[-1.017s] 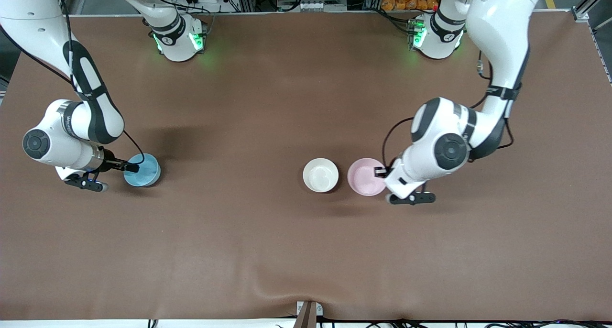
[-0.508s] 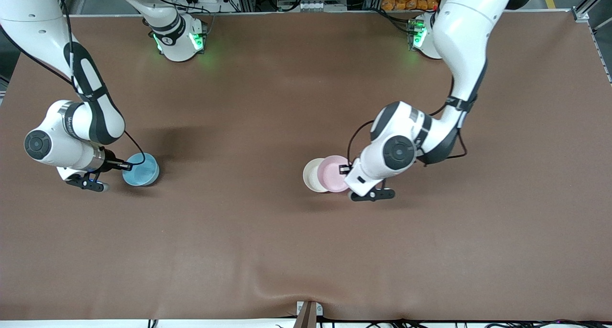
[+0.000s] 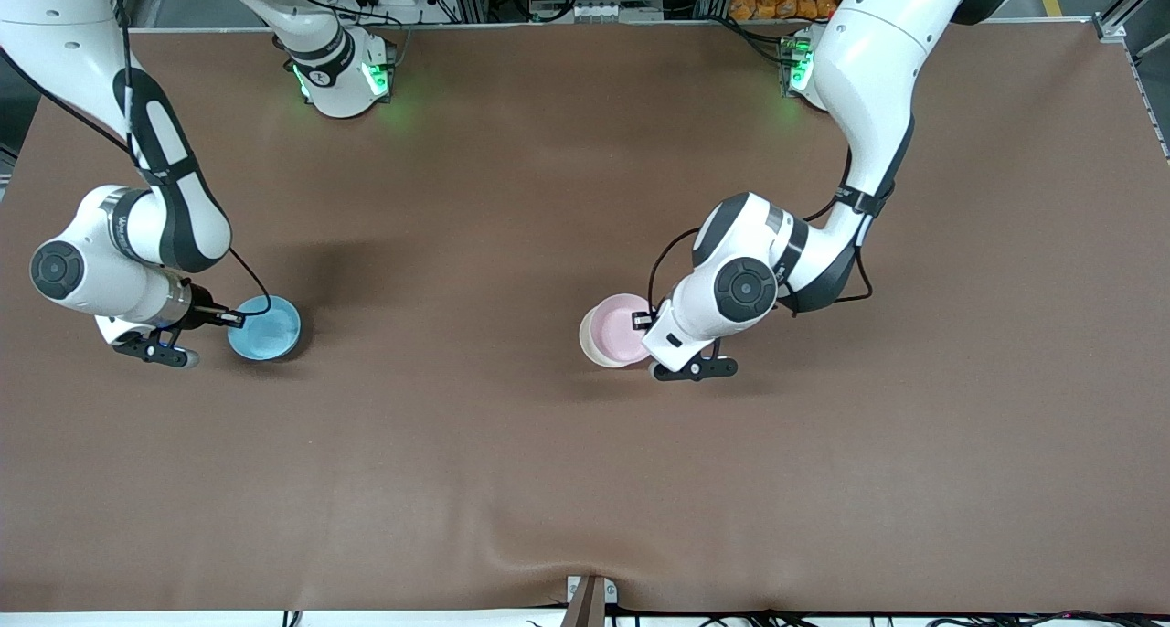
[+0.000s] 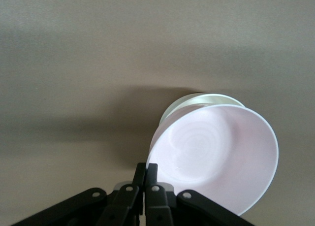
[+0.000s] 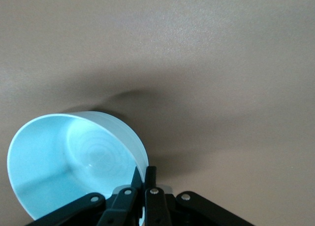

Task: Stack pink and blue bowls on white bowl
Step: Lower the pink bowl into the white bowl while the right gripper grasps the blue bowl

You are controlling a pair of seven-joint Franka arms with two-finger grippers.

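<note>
We see left gripper (image 3: 645, 319) clamped on pink bowl (image 3: 620, 329) rim over white bowl (image 3: 588, 342); right gripper (image 3: 236, 317) clamped on blue bowl (image 3: 265, 328) rim.

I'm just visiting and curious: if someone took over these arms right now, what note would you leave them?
Left claw: shut on the pink bowl's rim, holding it tilted over the white bowl.
Right claw: shut on the blue bowl's rim, at the right arm's end of the table.
Done: both bowls gripped; pink is over white.
Left: seat and release pink, then carry blue over and stack it on top.
</note>
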